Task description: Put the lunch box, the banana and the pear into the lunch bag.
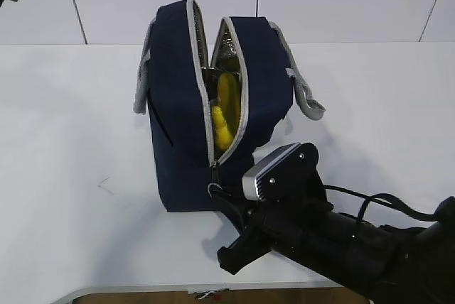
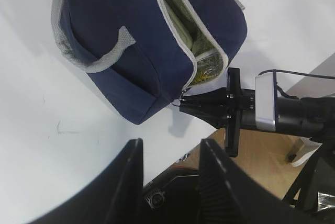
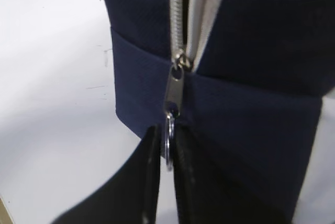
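The navy lunch bag stands upright mid-table with its grey-trimmed zip gaping open down the front. Yellow fruit shows in the gap against the silver lining; I cannot tell banana from pear. The lunch box is hidden. My right gripper is at the bag's lower front, shut on the ring pull at the bottom end of the zip. The left wrist view shows the bag, a greenish shape inside it and the right gripper. My left gripper hangs open and empty above the table's front edge.
Grey webbing handles hang off both sides of the bag. The right arm's body lies across the front right of the white table. The table's front edge runs just below the bag, with wooden floor beyond.
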Motion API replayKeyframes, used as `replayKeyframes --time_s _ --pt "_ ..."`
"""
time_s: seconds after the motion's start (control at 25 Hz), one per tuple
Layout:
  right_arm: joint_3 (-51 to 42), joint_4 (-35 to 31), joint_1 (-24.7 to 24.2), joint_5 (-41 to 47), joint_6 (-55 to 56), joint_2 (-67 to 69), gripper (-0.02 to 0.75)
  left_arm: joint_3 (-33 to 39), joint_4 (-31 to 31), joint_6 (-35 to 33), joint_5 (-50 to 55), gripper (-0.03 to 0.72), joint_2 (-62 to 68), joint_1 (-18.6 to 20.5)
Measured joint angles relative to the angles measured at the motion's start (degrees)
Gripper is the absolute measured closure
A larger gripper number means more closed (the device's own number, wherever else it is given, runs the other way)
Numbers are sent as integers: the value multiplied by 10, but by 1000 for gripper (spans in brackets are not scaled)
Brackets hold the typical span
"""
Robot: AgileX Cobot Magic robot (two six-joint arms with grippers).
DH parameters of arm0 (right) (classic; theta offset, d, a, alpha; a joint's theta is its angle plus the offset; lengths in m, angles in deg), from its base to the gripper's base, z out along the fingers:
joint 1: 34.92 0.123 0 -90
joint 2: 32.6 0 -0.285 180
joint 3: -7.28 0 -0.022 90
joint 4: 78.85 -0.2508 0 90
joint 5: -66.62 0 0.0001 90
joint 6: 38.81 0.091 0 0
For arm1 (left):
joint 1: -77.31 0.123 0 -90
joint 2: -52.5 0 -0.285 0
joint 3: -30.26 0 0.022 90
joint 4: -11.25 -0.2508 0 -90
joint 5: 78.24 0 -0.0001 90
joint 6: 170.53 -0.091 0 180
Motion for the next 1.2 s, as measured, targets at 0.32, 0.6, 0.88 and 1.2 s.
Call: replayKeyframes --time_s 0.32,0.6,0.88,1.2 --pt "0 -14 0 0 1 0 725 0 2 0 0 429 0 0" --pt "0 -13 0 11 28 -4 725 0 2 0 0 432 0 0" --pt "0 4 0 108 45 -84 725 15 2 0 0 433 0 0" --pt "2 47 0 232 100 -166 725 108 -22 -1 -1 433 0 0"
